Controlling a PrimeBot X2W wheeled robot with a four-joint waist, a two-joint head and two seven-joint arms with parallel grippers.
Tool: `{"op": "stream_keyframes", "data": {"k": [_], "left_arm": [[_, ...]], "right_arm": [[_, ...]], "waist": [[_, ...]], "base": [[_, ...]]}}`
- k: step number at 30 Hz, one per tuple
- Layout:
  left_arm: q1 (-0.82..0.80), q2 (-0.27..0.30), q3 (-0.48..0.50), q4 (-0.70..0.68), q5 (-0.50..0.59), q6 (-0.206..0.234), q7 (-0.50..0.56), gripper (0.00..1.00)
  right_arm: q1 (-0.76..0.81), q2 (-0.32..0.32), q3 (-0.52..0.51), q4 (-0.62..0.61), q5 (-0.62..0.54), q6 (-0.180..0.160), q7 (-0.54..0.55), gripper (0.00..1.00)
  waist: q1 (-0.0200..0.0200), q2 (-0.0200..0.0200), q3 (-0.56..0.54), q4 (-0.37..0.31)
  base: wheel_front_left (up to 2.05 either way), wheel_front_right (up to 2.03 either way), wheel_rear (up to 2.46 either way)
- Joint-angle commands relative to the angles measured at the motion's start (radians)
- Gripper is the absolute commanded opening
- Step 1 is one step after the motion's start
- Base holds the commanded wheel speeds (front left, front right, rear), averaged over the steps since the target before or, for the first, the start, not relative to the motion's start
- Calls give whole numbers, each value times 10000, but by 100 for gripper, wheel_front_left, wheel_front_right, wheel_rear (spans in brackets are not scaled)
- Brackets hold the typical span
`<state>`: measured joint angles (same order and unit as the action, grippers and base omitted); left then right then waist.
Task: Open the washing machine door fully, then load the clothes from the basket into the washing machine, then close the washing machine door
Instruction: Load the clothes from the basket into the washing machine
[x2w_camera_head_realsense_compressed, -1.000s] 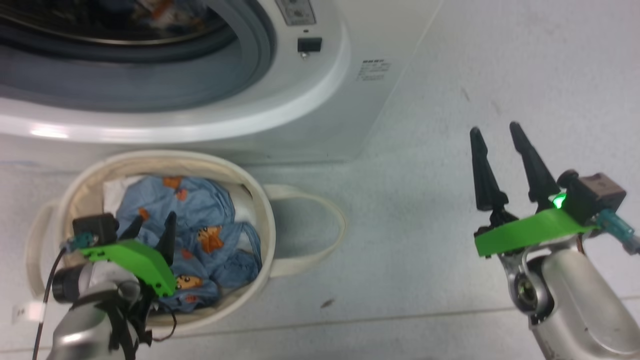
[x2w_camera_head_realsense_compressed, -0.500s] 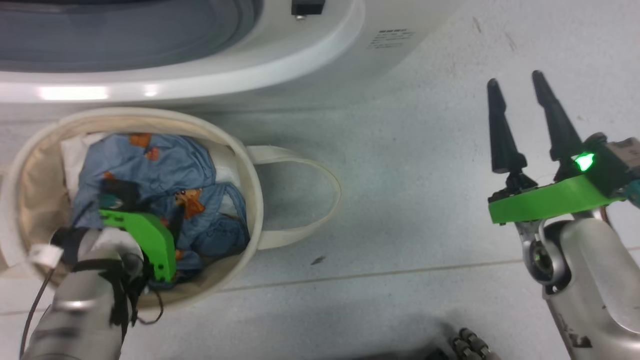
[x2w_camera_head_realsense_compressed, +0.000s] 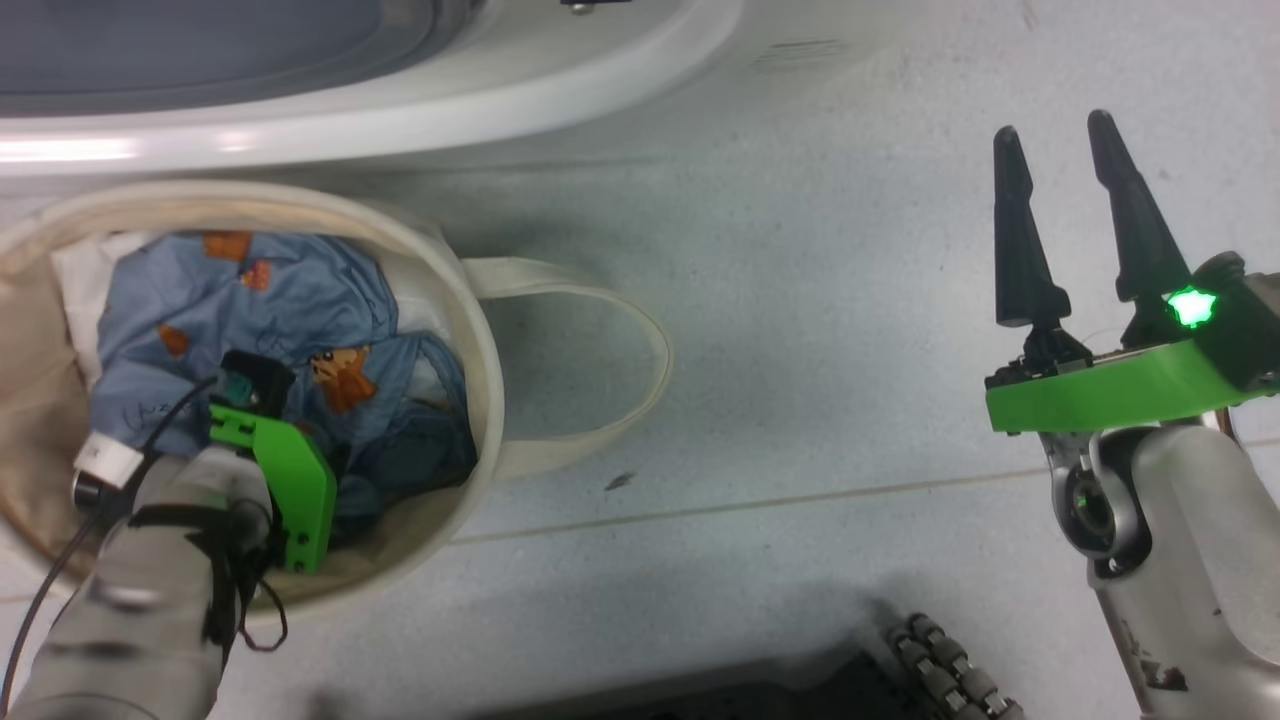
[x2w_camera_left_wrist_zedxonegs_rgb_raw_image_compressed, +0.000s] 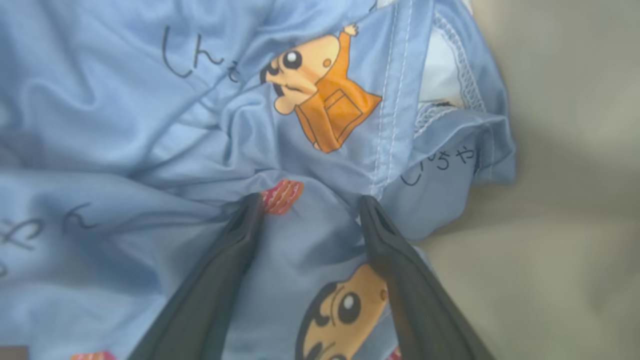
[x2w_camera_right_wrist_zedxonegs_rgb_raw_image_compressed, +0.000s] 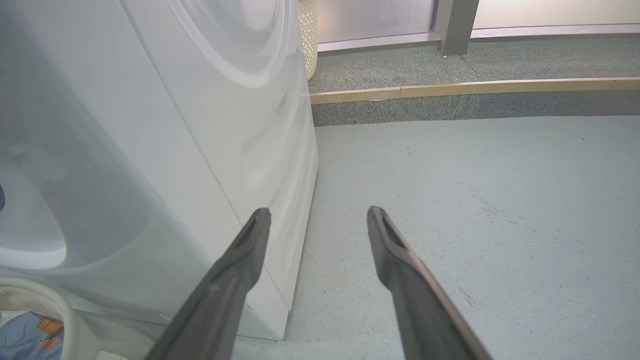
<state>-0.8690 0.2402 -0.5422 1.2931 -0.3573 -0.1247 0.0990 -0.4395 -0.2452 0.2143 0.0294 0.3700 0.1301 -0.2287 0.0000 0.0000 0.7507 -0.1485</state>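
The cream basket (x2w_camera_head_realsense_compressed: 480, 330) stands on the floor just before the white washing machine (x2w_camera_head_realsense_compressed: 420, 95), with the light blue printed clothes (x2w_camera_head_realsense_compressed: 290, 300) crumpled inside it. My left gripper (x2w_camera_head_realsense_compressed: 335, 455) reaches down into the basket. In the left wrist view it (x2w_camera_left_wrist_zedxonegs_rgb_raw_image_compressed: 310, 205) is open, both tips pressed into the clothes (x2w_camera_left_wrist_zedxonegs_rgb_raw_image_compressed: 150, 130) beside a white-stitched hem, and a fold of cloth lies between the fingers. My right gripper (x2w_camera_head_realsense_compressed: 1052, 128) hangs open over bare floor, well to the right, with nothing in it (x2w_camera_right_wrist_zedxonegs_rgb_raw_image_compressed: 318, 212). The washing machine door is partly in view.
The basket's strap handle (x2w_camera_head_realsense_compressed: 620, 330) lies looped on the floor to its right. A dark ribbed part of the robot's base (x2w_camera_head_realsense_compressed: 940, 670) sits at the bottom. The washing machine's side panel (x2w_camera_right_wrist_zedxonegs_rgb_raw_image_compressed: 150, 125) stands left of my right gripper, with a raised step (x2w_camera_right_wrist_zedxonegs_rgb_raw_image_compressed: 450, 92) behind.
The head camera has tilted down, so the whole scene shifted up. My left gripper has sunk deeper into the basket, onto the clothes. The right gripper stays open.
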Motion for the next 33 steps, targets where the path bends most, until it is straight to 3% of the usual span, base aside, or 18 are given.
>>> {"op": "stream_keyframes", "data": {"k": [1, 6, 11, 15, 16, 17, 22, 33], "left_arm": [[-9, 380, 113, -25, -138, -49, 158, 100], [-133, 314, 40, -25, -306, -55, 208, 100], [-205, 441, -240, -24, -343, -54, 934, 100], [-321, 498, -240, -24, -384, 317, 1414, 99], [-349, 508, -223, -24, -401, 436, 1403, 43], [-357, 516, -233, -24, -398, 520, 1402, 0], [-386, 483, -244, -24, -479, 540, 1243, 0], [-108, 125, 132, -23, -1067, 302, -928, 0]], "right_arm": [[206, 47, 78, -364, -99, 6, 33, 100], [188, 84, 39, -436, -139, 6, 14, 100], [185, 102, 20, -505, -180, 6, -2, 100], [160, 131, 23, -556, -206, 6, -1, 100], [154, 144, 21, -567, -204, 6, -4, 100], [149, 153, 24, -572, -204, 6, -7, 100], [148, 184, 21, -518, -192, 6, -29, 100], [68, 209, 166, 7, 57, 6, -192, 100]], "waist": [[0, 0, 262, -60], [0, 0, 481, -109], [0, 0, 643, -158], [0, 0, 717, -196], [0, 0, 723, -206], [0, 0, 726, -217], [0, 0, 683, -200], [0, 0, -361, 80]], "base": [[0, 0, 0], [0, 0, 0], [0, 0, 0], [0, 0, 0], [0, 0, 0], [0, 0, 0], [0, 0, 0], [0, 0, 0]]}}
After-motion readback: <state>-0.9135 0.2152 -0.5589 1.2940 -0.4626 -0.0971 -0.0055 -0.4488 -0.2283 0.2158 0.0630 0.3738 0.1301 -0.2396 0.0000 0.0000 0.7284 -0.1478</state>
